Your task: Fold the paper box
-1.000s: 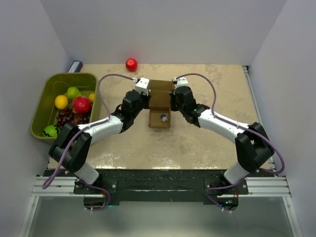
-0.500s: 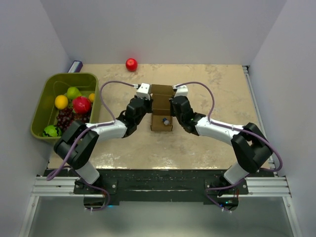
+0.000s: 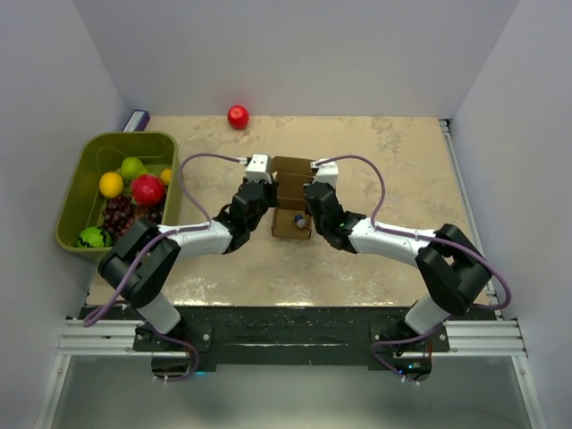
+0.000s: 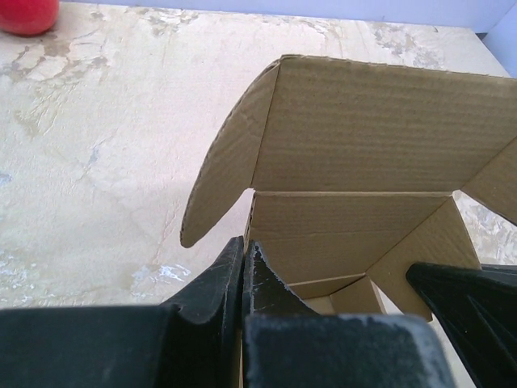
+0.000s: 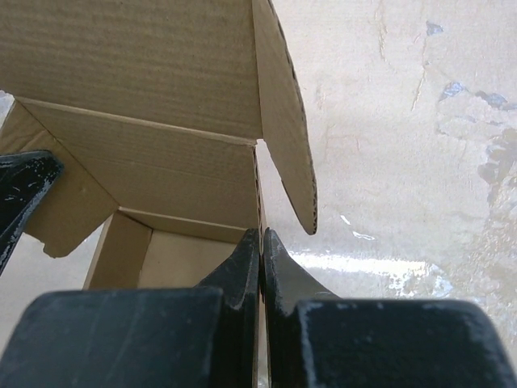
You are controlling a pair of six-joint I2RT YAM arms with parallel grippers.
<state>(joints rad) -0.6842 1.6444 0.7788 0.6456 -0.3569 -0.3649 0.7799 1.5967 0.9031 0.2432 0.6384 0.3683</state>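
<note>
Both arms reach in from the near edge and meet mid-table. My left hand (image 4: 243, 246) is pressed together, pinching the left side wall of the paper box (image 3: 290, 190). The right hand (image 5: 261, 236) does the same on the right wall, and the thin cardboard edge runs straight down into the gap between its fingers. So the box sits squeezed between the two hands, about in the middle of the table (image 3: 393, 161).

The box itself is plain brown corrugated cardboard, open on top. Through both wrist cams I see the inner floor, the back wall, and the big lid panel standing up behind it and leaning away a bit. A rounded side flap sticks out at each end of the lid, angled outward and not tucked in. A couple of smaller flaps sit folded inside along the walls. In the top cam there's a tiny pale thing in the near part of the box, but it's too small for me to say what it is.

Off to the left, well apart from the box, is a green bin (image 3: 63, 219) with fruit in it. At the far edge of the table sits a red ball (image 3: 238, 116).
</note>
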